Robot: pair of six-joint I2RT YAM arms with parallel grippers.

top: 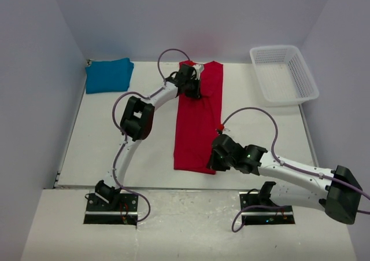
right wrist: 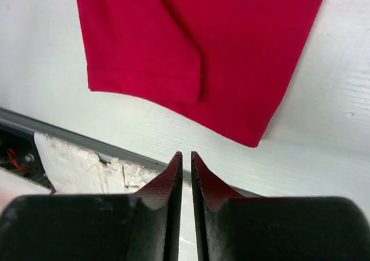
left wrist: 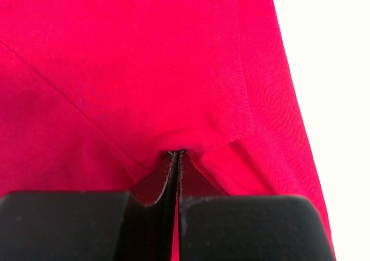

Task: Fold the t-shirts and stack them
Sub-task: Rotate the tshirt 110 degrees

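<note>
**White counter, red shirt pinched at its far end**

White counter [top: 104,151] fills the space between pale walls, with a rough chipped strip along its near edge in the right wrist view. Nearest, at about 5 o'clock, the right tool [right wrist: 185,157] hangs over bare counter just short of the hem. Its jaws are drawn to a thin slit with nothing between them. From above, this arm covers the shirt's right edge just above the hem's corner.

The red t-shirt [top: 196,133] lies in the middle as a long narrow strip running from 6 toward 12 o'clock. One folded flap overlaps the near end. How many layers lie underneath cannot be made out.

Toward 12 o'clock the left tool [left wrist: 176,153] sits on the shirt's far part. Its jaws are pressed together on a pucker of red cloth, and creases run into the tips. Its body hides the collar area from above.

Farthest back, the teal t-shirt [top: 108,76] rests folded at 10 o'clock, its layers unclear. A white mesh basket [top: 292,100] stands at 2 o'clock.
</note>
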